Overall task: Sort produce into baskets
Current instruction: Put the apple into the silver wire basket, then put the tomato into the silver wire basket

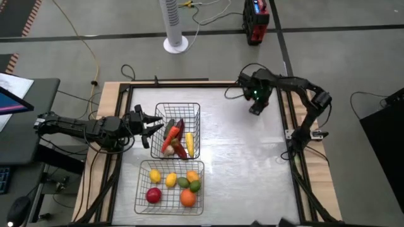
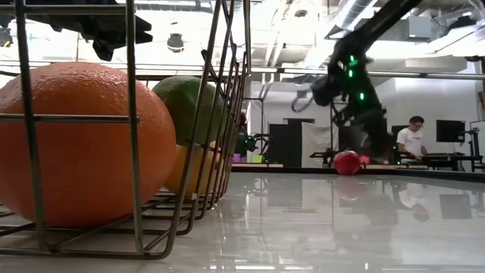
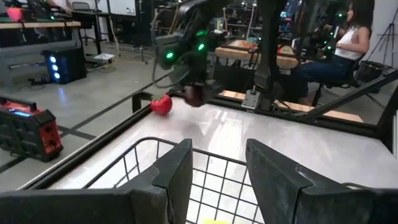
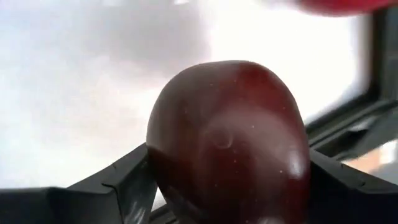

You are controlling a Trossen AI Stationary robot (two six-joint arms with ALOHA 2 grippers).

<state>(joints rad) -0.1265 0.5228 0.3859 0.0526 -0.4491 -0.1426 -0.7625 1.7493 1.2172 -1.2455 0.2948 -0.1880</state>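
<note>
- we see the right gripper [image 4: 227,180] clamped on a dark red round fruit [image 4: 229,140] near the table's far right corner.
- we see the left gripper [image 1: 151,126], fingers spread, beside the far black wire mesh basket [image 1: 189,108] of elongated produce.
- the near wire mesh basket [image 1: 144,189] holds round produce.

The high cam looks straight down on the whole table [image 1: 246,164], while the low one sits at tabletop level jammed against the 6 o'clock basket [image 2: 136,152], facing the room. Left wrist cam peers toward 3 o'clock, sharing the right gripper [image 3: 194,93] with them; right wrist cam's super close.
</note>
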